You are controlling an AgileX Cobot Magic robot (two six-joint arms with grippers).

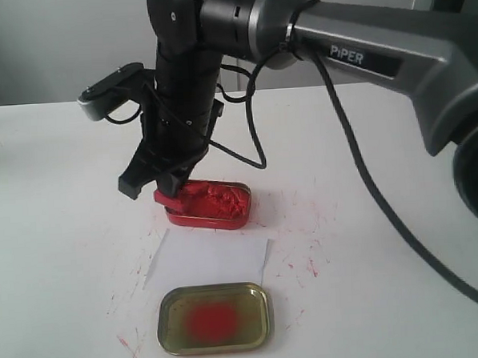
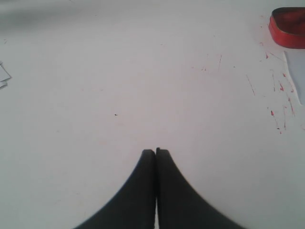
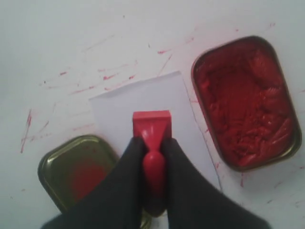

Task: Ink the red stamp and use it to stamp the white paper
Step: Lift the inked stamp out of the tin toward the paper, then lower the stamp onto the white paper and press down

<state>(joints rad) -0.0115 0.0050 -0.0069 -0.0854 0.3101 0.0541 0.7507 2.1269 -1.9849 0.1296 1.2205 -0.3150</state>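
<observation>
My right gripper (image 3: 153, 140) is shut on the knob handle of the red stamp (image 3: 151, 121), whose square base points down over the white paper (image 3: 143, 98). In the exterior view this gripper (image 1: 169, 187) hangs by the left end of the ink tin, with the stamp (image 1: 167, 198) showing red beneath it and the paper (image 1: 211, 261) lying in front. How high the stamp is above the paper I cannot tell. My left gripper (image 2: 156, 151) is shut on nothing, over bare table away from the paper.
The red tin of ink paste (image 1: 220, 202) (image 3: 245, 102) lies open behind the paper. The gold lid with a red smear (image 1: 214, 318) (image 3: 76, 171) lies in front of it. Red ink specks mark the white tabletop (image 1: 321, 223). The right arm's cable hangs over the table.
</observation>
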